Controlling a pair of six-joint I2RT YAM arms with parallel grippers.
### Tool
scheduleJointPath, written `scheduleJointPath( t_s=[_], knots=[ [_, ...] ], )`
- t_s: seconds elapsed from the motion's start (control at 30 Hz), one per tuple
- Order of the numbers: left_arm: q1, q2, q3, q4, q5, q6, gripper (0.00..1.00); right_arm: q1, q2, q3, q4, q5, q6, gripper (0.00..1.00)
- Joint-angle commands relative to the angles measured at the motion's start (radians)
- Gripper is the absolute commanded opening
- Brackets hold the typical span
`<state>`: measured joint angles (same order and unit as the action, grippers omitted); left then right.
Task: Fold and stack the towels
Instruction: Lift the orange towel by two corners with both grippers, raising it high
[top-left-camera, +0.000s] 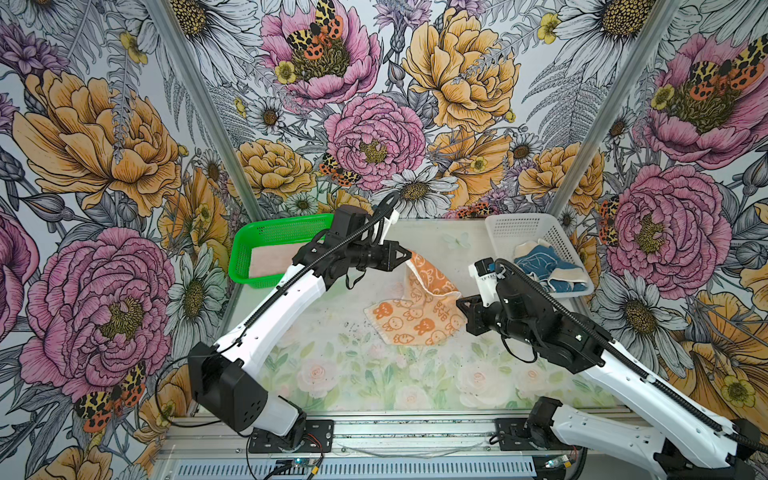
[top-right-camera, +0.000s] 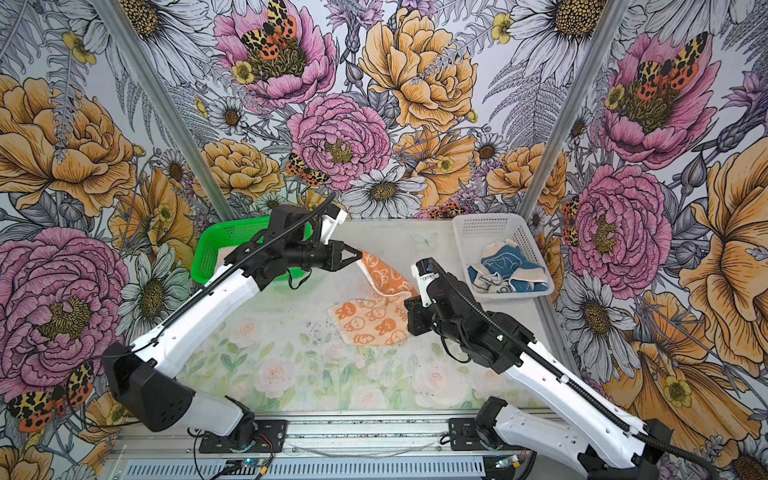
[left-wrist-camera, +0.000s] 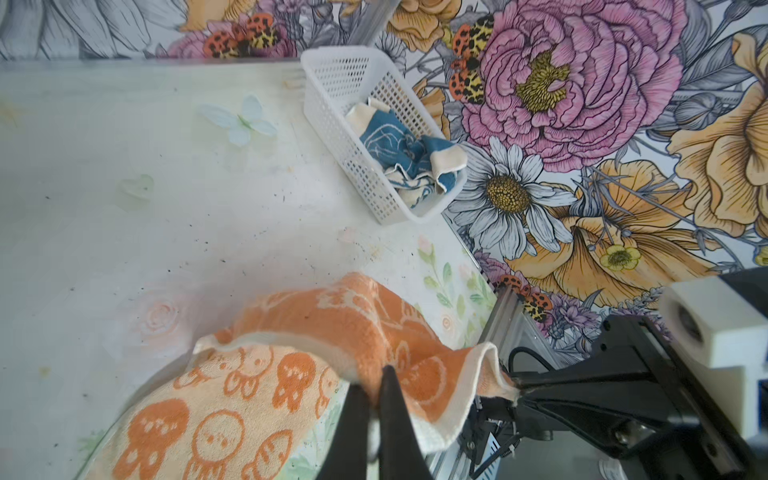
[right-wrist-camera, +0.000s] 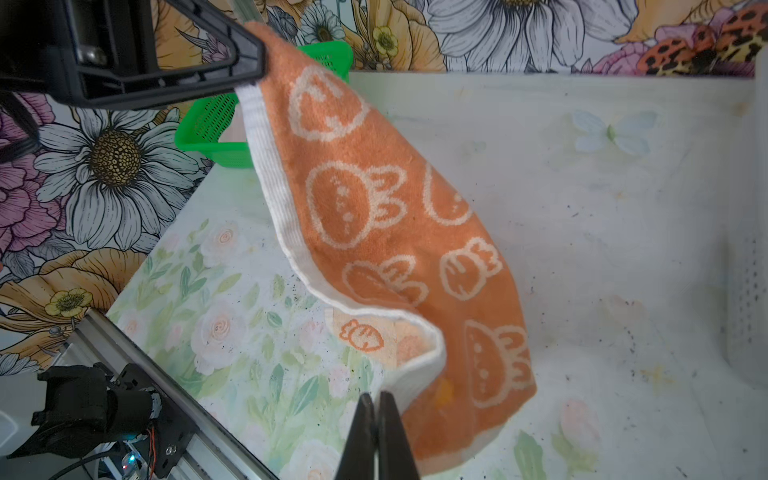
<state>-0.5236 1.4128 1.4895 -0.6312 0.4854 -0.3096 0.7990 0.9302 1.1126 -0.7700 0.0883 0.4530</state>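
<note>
Fingers (left-wrist-camera: 392, 415) of the left gripper (top-left-camera: 409, 255) are clamped tight on the orange towel (top-left-camera: 419, 316), pinching one edge and holding it up off the counter (top-left-camera: 353, 365)! Over on the right gripper (top-left-camera: 459, 301), the fingers (right-wrist-camera: 392, 428) are pressed together on the towel's white-bordered edge, lower down. The cloth hangs slack between the two grips, rabbits showing, and its far end lies flat on the counter. All of this is over the middle of the counter, between the white basket and the green one. Inside that white basket sits the blue towel (top-left-camera: 544, 262), crumpled, with its cream border turned up. Well across the counter from the white basket stands the green basket (top-left-camera: 266, 232), with the pale pink towel (top-left-camera: 270, 262) lying flat inside it.
</note>
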Motion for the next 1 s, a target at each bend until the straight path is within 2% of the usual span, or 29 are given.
scheduleJointPath(
  t_s=[0.0,0.2,0.37,0.5,0.6,0.77,0.87,0.97],
  knots=[
    [-0.016,-0.128,0.059,-0.037,-0.154,-0.04,0.0,0.0,-0.038,0.098,-0.033,0.045,-0.145,0.0],
    [-0.029,-0.279,0.111,-0.099,-0.224,-0.048,0.0,-0.001,-0.062,0.282,-0.029,0.043,-0.276,0.0],
    [0.014,-0.25,0.169,-0.126,-0.246,-0.045,0.0,-0.001,-0.017,0.402,-0.028,0.17,-0.423,0.0],
    [0.057,-0.143,0.209,-0.105,-0.239,-0.052,0.0,-0.039,0.072,0.417,0.005,0.275,-0.505,0.0],
    [0.087,-0.04,0.266,-0.066,-0.224,-0.063,0.0,-0.096,0.164,0.418,0.065,0.275,-0.537,0.0],
    [0.142,0.193,0.489,-0.051,-0.23,-0.059,0.0,-0.283,0.323,0.479,0.215,0.14,-0.543,0.0],
    [0.181,0.341,0.676,-0.051,-0.208,-0.061,0.0,-0.392,0.449,0.616,0.243,0.038,-0.556,0.0],
    [0.209,0.474,0.866,-0.053,-0.178,-0.074,0.0,-0.443,0.565,0.779,0.242,-0.026,-0.587,0.0]
  ],
)
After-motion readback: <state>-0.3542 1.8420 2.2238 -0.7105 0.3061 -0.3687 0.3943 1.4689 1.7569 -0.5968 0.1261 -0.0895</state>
